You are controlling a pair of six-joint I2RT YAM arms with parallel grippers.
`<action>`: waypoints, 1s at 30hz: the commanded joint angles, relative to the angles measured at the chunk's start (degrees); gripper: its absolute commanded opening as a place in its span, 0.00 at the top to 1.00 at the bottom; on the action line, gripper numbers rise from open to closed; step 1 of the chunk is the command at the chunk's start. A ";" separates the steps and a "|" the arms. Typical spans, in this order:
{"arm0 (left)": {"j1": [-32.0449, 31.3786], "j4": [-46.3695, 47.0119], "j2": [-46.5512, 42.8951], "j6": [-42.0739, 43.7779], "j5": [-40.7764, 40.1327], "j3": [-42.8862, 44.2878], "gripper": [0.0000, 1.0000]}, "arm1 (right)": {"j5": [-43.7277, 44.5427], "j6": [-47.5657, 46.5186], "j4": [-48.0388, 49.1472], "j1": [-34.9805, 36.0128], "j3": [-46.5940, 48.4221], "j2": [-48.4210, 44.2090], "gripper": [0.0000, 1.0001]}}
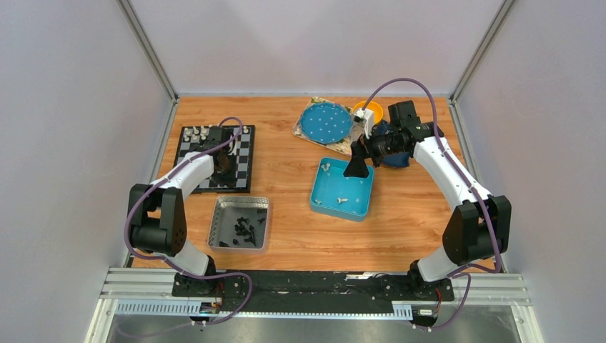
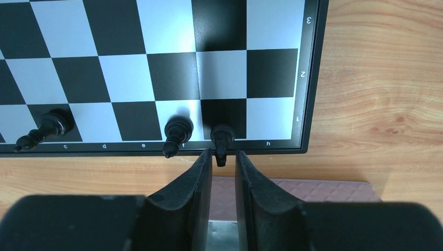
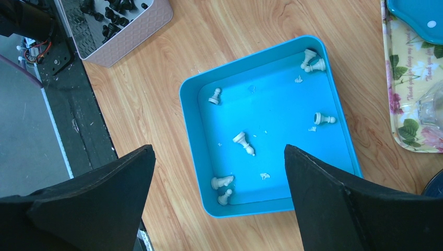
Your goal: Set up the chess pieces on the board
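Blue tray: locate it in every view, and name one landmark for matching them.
Top external: the blue tray lies right of centre.
Left wrist: not in it.
Right wrist: it fills the middle, with cream pieces inside.
Landmark: the metal tray of black pieces, to the lower left of it in the top view and at the upper left in the right wrist view.

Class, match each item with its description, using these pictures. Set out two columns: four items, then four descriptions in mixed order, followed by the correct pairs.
Column one:
1 blue tray
2 metal tray
3 left hand
4 right hand

Column two:
A holds loose black chess pieces
B wide open above the blue tray
C at the chessboard's lettered edge
D holds scattered cream-white chess pieces

Pairs: 1-D; 2-A; 3-C; 4-B
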 commanded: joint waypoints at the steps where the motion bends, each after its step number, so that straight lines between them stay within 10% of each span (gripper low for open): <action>1: 0.39 0.56 -0.06 0.12 -0.30 0.25 0.68 | -0.66 -1.58 0.17 0.24 1.52 -0.34 0.03; 30: 0.48 3.19 -32.22 -10.07 13.14 -7.39 0.18 | 0.04 -8.79 -7.65 3.13 10.04 0.81 0.02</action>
